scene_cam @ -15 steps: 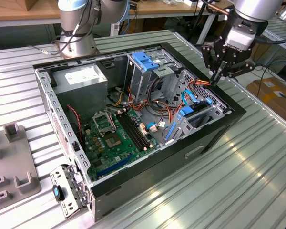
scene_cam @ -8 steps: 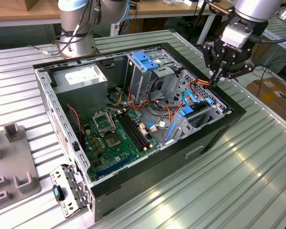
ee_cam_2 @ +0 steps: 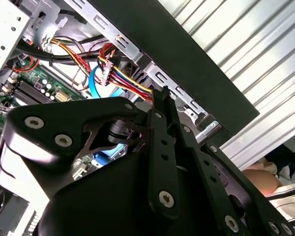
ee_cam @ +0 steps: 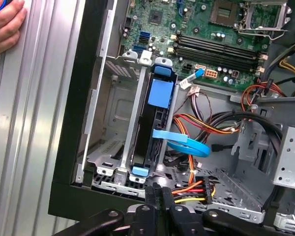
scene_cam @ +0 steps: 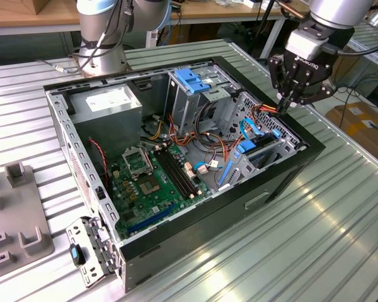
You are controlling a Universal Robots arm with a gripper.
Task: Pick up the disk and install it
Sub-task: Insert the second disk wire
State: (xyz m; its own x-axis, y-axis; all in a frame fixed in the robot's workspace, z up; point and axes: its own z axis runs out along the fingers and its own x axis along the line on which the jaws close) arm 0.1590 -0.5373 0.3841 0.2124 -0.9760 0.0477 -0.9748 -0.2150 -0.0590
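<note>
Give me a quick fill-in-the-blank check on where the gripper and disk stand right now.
1. In the first wrist view, the disk stands on edge in the drive bay, with a flat ____ cable curling beside it.
2. The gripper hangs above the ____ computer case.
3. The gripper's fingers are pressed ____.
4. A person's ____ rests on the ribbed metal table.

Missing words: blue; open; together; hand

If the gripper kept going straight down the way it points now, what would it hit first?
Most likely the bundle of red, yellow and orange power wires at the case's edge: in the first wrist view the gripper sits closed right beside them. The disk, already seated on edge in its bay, lies further off. Depth is uncertain.
</note>
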